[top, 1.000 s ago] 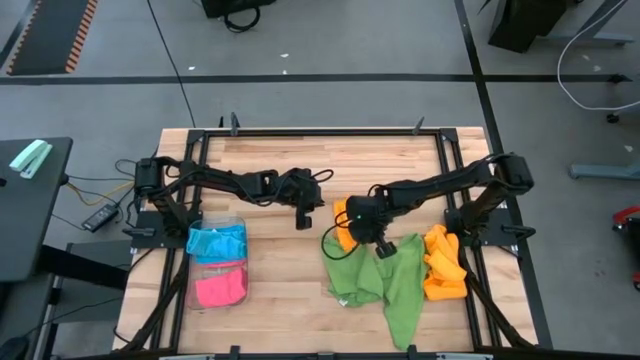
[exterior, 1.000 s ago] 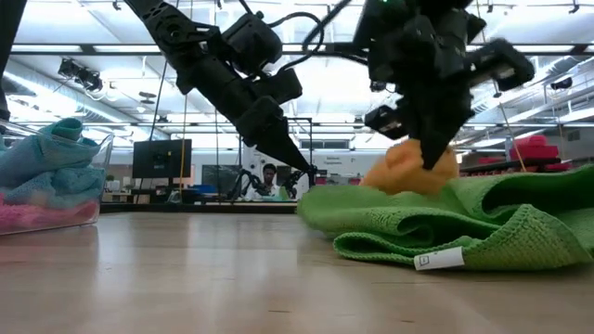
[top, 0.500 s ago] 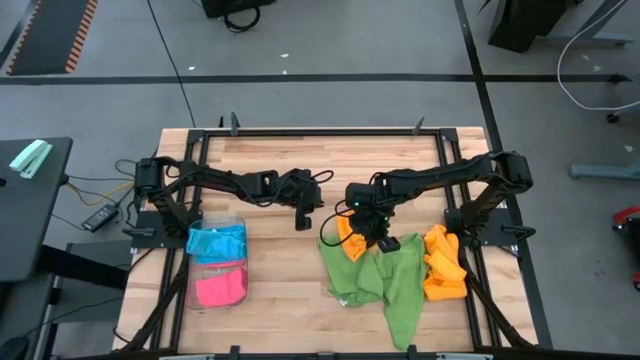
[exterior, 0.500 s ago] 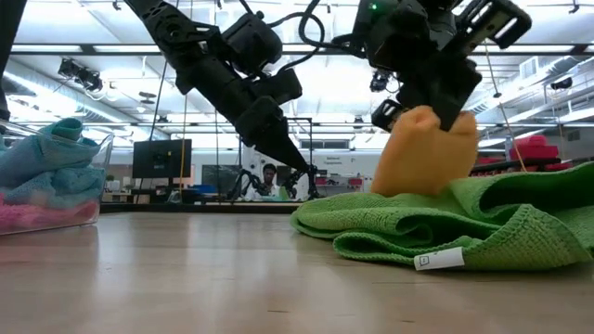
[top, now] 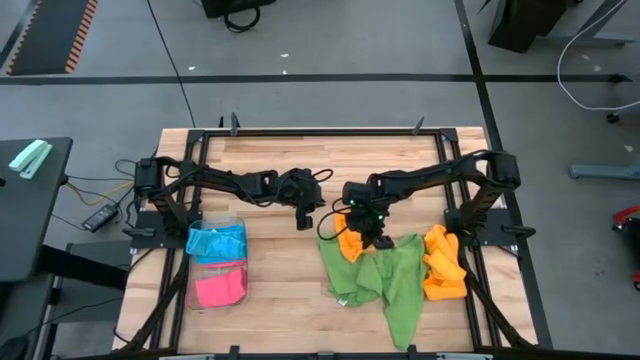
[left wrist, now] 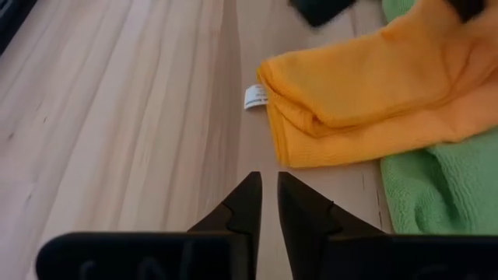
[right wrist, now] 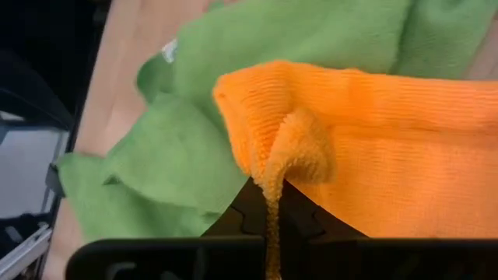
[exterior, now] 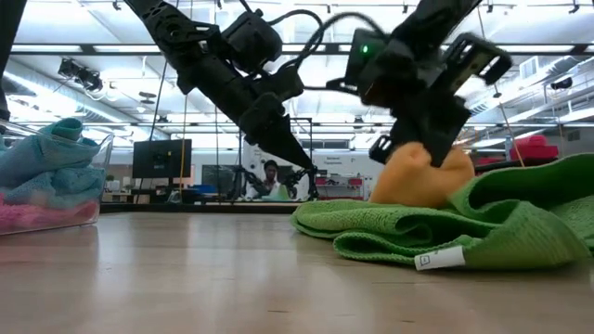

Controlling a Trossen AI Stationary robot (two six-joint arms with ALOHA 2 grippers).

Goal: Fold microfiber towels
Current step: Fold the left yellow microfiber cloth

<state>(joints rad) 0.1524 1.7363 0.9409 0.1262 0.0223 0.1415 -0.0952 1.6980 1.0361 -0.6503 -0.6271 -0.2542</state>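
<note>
Orange microfiber, a folded towel, hangs pinched by one edge between the right gripper's fingers, which are pressed together on a thin ridge of the pile. Its free part drapes away from the fingertips and rests on the green towels crumpled just below and beside them. In the left wrist view the same orange towel lies just ahead of the left gripper, whose fingers stand almost together with only a narrow slit between them and hold nothing.

To do this step well, I judge the right gripper should lift the pinched edge clear of the green cloth first, so the two do not drag together. The left fingers need to spread before taking the opposite edge. More orange towels wait beyond the green ones, and the tray with blue and pink towels sits well apart.
</note>
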